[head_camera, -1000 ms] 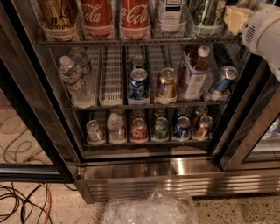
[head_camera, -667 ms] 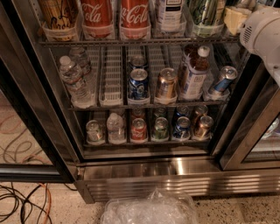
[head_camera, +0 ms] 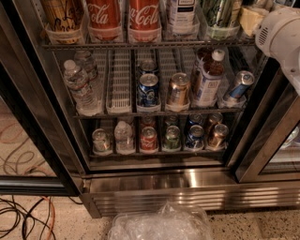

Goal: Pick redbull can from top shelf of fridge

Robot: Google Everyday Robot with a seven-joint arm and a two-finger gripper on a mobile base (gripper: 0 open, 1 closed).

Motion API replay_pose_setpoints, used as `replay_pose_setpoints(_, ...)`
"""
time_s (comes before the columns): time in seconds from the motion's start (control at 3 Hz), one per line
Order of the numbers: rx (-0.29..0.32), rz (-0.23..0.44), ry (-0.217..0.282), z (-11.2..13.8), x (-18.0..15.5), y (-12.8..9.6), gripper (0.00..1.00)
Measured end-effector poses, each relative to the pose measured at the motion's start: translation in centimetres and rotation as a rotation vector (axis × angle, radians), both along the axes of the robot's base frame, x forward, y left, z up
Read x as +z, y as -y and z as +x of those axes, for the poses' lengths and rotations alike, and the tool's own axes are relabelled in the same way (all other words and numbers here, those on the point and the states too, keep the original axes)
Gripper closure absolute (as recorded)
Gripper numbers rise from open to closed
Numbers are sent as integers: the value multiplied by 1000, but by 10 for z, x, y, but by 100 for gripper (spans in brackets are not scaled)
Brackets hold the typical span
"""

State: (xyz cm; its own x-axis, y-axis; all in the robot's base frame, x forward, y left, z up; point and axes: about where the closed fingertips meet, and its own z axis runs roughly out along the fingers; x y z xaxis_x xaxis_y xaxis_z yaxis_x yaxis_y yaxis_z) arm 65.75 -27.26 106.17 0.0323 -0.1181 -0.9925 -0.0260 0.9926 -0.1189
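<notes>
The fridge [head_camera: 154,180] stands open in front of me, with its steel base panel below. The top shelf [head_camera: 140,45] is a wire rack with clear cup trays. It holds a gold can, two Coca-Cola cans [head_camera: 124,18], a white-labelled can [head_camera: 182,14] and a green-and-black can [head_camera: 216,13]. No redbull can shows on this shelf; its right end is hidden behind my white arm [head_camera: 281,35]. My gripper is in view, near the top right edge of the picture.
The middle rack with white lane dividers holds water bottles [head_camera: 79,84], several cans, a white bottle [head_camera: 206,79] and a slim silver-and-blue can [head_camera: 238,85] leaning at the right. The low rack holds several cans. Clear plastic wrap [head_camera: 161,225] and cables [head_camera: 23,218] lie on the floor.
Almost nothing. The white arm at the top right has edged slightly left; the cans and bottles have not moved.
</notes>
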Motion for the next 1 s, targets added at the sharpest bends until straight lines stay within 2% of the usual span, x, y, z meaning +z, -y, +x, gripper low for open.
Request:
replay_pose_setpoints(0.33,0,0,0,0,0,0,95)
replay_pose_setpoints(0.67,26,-19,43,-9,31,-8,100)
replay_pose_setpoints(1.0,62,14,88,-27,74,-15,100)
